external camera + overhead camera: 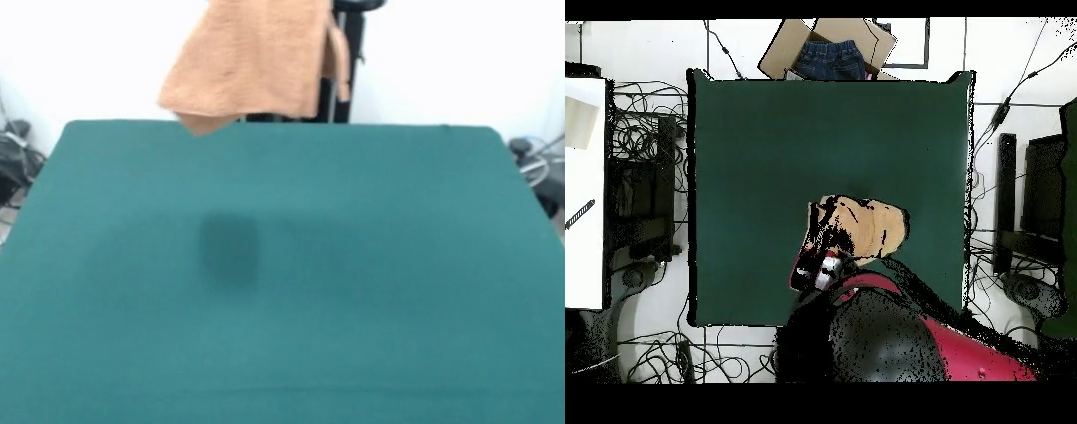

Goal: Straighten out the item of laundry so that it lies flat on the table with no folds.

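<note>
The table (pixel 282 291) is seen bare in the front view apart from a dark shadow. Beyond it, the towel (pixel 252 62) is held aloft, hanging bunched. Overhead, the red arm (pixel 965 350) is bent over the table's edge, its gripper (pixel 828 272) closed on the towel.

This looks like a robotics lab or test room. A large table (pixel 765 140) with a dark green top stands on a pale floor, against a plain white wall in the front view. Loose black cables (pixel 650 130) trail over the floor along the table's side edges and near its corners. A cardboard box (pixel 827 50) holding blue clothing sits just past one table edge. The red and black robot arm (pixel 945 345) rises at the opposite edge.
</note>
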{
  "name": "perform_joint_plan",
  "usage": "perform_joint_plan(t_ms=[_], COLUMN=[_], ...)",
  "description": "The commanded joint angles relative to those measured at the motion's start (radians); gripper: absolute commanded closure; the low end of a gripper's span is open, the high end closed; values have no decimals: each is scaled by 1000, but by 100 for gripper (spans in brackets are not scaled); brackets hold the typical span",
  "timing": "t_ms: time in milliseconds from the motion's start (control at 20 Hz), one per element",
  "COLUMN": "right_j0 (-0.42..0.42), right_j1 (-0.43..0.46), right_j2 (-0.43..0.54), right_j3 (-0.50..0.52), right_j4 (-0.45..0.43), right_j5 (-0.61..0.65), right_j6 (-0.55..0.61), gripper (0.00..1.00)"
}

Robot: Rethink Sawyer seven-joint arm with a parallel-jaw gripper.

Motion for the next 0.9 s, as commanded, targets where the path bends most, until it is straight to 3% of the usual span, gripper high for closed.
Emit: perform_joint_plan(t_ms=[50, 900], right_j0=[-46, -173], right_j1=[35, 56], right_j2=[78, 121], right_j3=[195, 281], right_j4=[24, 74], right_j5=[-113, -216], right_j6=[-280, -478], gripper=[100, 100])
